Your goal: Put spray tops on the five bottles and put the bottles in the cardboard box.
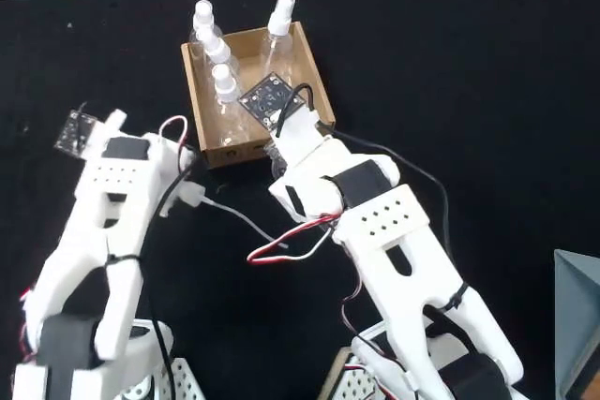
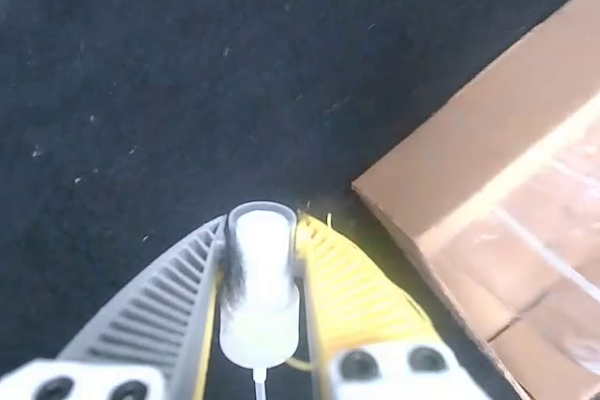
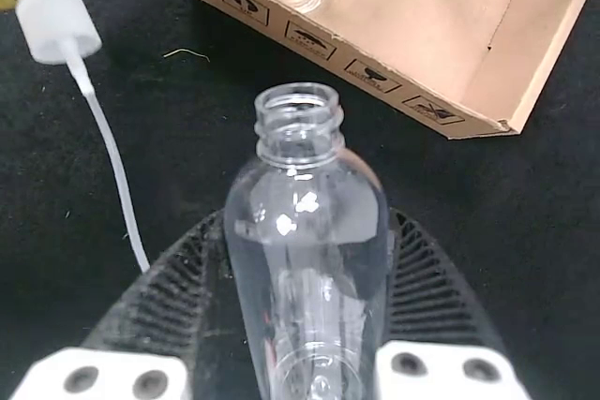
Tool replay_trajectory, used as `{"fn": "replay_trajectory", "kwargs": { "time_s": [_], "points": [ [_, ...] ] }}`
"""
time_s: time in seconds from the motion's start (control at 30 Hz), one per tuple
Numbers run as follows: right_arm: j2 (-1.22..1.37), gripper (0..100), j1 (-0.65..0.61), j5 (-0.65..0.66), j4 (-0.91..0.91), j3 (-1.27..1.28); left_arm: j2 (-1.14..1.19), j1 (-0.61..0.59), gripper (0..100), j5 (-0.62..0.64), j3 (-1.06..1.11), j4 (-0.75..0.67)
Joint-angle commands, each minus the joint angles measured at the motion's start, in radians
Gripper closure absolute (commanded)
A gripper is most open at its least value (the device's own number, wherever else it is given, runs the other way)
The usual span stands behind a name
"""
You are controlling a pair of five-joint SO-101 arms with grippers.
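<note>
Clear and uncapped, the fifth bottle (image 3: 305,231) is clamped in the right end effector (image 3: 307,222), just outside the cardboard box (image 3: 375,72), its neck open for fitting. Beside the box, the left end effector (image 2: 262,222) pinches the spray top (image 2: 258,288), dip tube trailing. Seemingly four capped bottles (image 1: 217,53) rest inside the box.

Light bright and even in high view, source seemingly overhead. Glare spots on bottle (image 3: 305,203); cardboard box (image 2: 487,166) wall partly shaded; black table (image 1: 487,72) matte
</note>
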Motion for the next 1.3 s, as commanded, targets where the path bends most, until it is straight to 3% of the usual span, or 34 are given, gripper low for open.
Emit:
{"fn": "replay_trajectory", "kwargs": {
  "time_s": [0.0, 0.43, 0.77, 1.27],
  "points": [
    [-0.056, 86.1, 0.025, 0.011, -0.023, -0.004, -0.117, -0.025, 97, -0.02, 0.008, -0.014],
    [-0.059, 86.1, 0.018, 0.011, -0.023, -0.001, -0.307, -0.073, 97, -0.015, 0.087, -0.021],
    [-0.059, 86.1, 0.0, 0.003, -0.04, 0.004, -0.473, -0.171, 97, -0.014, 0.242, -0.235],
    [-0.061, 86.1, -0.015, 0.011, -0.095, 0.044, -0.881, -0.249, 97, -0.012, 0.4, -0.236]
  ]
}}
